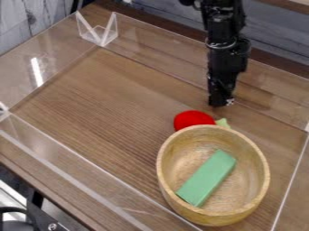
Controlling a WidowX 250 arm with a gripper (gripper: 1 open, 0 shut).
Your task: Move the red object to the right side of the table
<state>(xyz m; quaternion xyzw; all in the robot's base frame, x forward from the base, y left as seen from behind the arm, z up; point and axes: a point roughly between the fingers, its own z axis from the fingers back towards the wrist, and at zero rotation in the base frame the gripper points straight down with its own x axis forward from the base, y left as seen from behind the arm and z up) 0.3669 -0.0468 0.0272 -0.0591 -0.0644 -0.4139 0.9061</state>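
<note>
The red object (190, 120), a small strawberry with a green leafy cap on its right, lies on the table (108, 99) just above the wooden bowl's rim. My gripper (218, 98) hangs from the black arm, pointing straight down, a short way up and to the right of the strawberry. Its fingers are shut with nothing between them, tips close to the tabletop and apart from the strawberry.
A round light wooden bowl (248, 203) holding a flat green block (208, 177) sits at the lower right. Low clear acrylic walls (49, 54) border the table, with a clear bracket (97, 30) at the back left.
</note>
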